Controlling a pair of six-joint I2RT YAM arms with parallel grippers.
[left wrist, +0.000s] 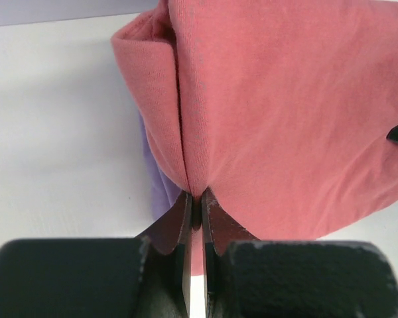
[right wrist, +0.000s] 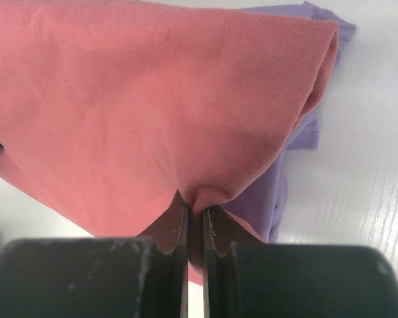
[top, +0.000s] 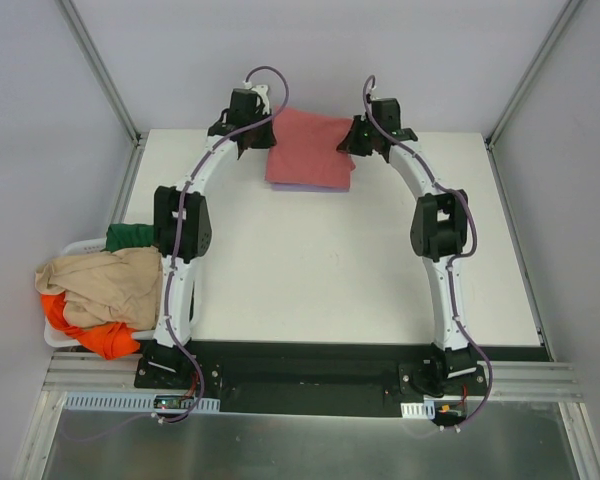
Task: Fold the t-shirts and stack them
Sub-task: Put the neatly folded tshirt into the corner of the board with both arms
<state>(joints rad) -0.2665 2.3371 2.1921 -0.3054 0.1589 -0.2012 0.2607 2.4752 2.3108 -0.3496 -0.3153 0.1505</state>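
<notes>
upper shirt (top: pixel 310 148) lies on lower shirt (right wrist: pixel 265 192), far back on the table (top: pixel 330 270), basket (top: pixel 52 335) at its left

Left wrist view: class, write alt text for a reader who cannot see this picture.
The left gripper is shut on the near edge of a folded pink shirt, which fills most of the picture. A purple shirt peeks out beneath its left side, on a white table.

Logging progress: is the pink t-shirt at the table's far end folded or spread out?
Folded: the pink t-shirt is a compact rectangle with doubled edges over a purple shirt, left hand and right hand pinching it.
</notes>
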